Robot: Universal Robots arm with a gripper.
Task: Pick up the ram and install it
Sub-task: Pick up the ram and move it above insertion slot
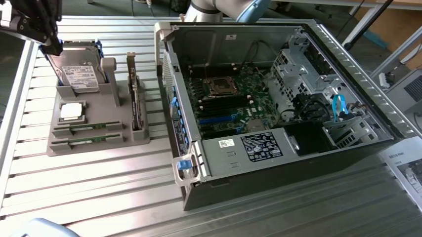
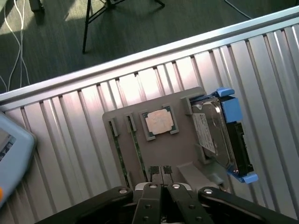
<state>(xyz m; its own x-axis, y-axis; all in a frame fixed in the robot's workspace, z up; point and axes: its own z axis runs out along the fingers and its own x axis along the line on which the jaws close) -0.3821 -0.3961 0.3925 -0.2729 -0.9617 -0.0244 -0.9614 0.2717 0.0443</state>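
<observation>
**Closed gripper hangs over parts holder**

Exterior view: the gripper (image 1: 53,48) hangs by the hard drive (image 1: 80,69), seemingly clear of it. Two ram sticks (image 1: 86,130) sit edgewise in the gray holder (image 1: 122,140), beside the open computer case (image 1: 277,98). Wrist view: its fingers (image 2: 153,171) are pressed together, empty, above the sticks.

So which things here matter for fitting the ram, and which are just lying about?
Job: ram sticks in the grey holder; motherboard in the open case; shut gripper.
Lying about: hard drive; processor chip; upright card.
</observation>
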